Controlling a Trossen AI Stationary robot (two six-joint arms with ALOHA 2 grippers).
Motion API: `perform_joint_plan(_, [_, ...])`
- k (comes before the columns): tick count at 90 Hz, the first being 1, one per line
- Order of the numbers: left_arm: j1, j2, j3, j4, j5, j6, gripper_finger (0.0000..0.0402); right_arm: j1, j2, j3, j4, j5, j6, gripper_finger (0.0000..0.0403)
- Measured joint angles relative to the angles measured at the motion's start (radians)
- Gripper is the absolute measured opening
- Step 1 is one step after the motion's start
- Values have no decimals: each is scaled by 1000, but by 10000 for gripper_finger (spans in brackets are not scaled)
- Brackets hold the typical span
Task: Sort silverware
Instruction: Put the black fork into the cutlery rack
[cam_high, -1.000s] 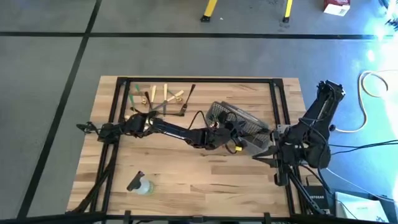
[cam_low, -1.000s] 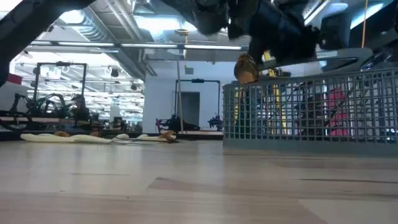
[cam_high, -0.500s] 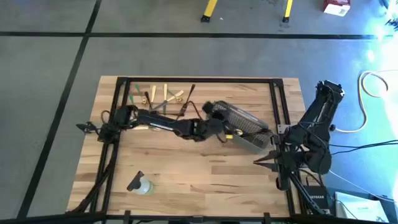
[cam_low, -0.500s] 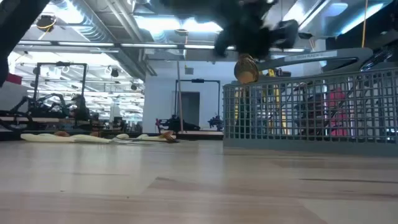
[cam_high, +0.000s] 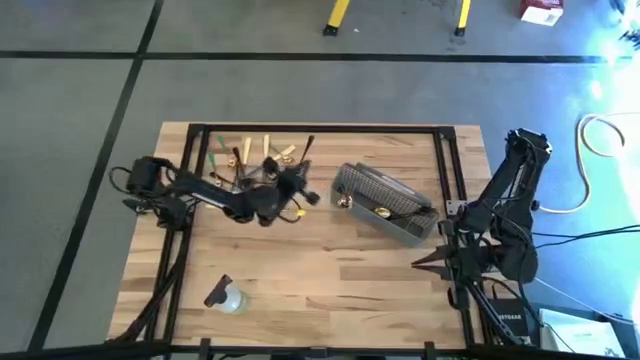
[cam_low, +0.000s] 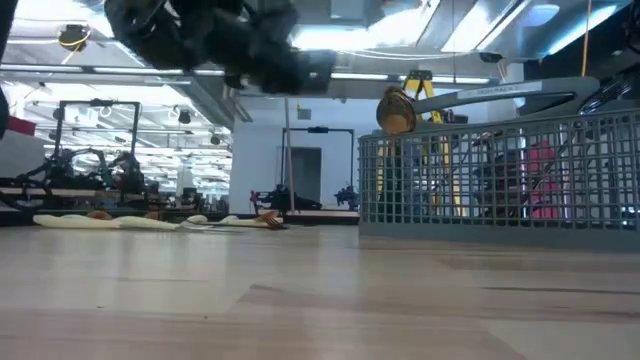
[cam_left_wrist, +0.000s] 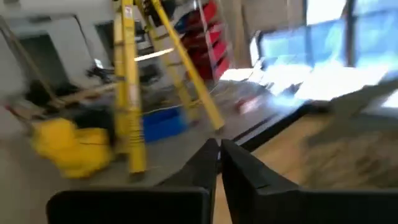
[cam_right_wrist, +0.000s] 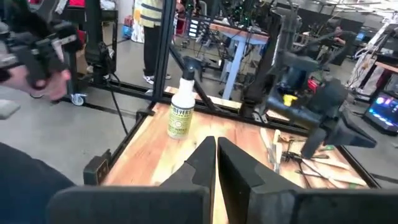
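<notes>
My left gripper (cam_high: 297, 193), fingers together and empty, hovers just beside the loose forks (cam_high: 262, 154), which lie lengthwise away from me, far from the parked right arm.

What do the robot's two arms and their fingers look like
Both arms are dark, nearly black, jointed links with black cables running along them. The left arm carries a small yellow marking near its wrist. The right arm has bulky joint housings. Each gripper ends in two slim, flat, tapered black fingers.
</notes>
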Motion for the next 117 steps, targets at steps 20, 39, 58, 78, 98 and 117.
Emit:
perform_joint_plan(20, [151, -175, 131, -892, 177, -320, 3, 0, 0, 0, -2, 0, 5, 0])
perform_joint_plan(39, [310, -178, 135, -1297, 504, -470, 3, 0, 0, 0, -2, -1, 16, 0])
perform_joint_plan(58, [345, -175, 135, -1469, 694, -462, 19, 0, 1, 0, -3, 0, 0, 0])
perform_joint_plan(78, [399, -151, 135, -1504, 860, -407, 86, 0, 1, 0, -3, 16, -21, 0])
perform_joint_plan(98, [474, -81, 136, -1573, 903, -362, 134, 0, 1, 0, -25, 17, -21, 0])
perform_joint_plan(117, [487, -1, 136, -1539, 895, -293, 138, 0, 1, 0, -44, 17, -19, 0])
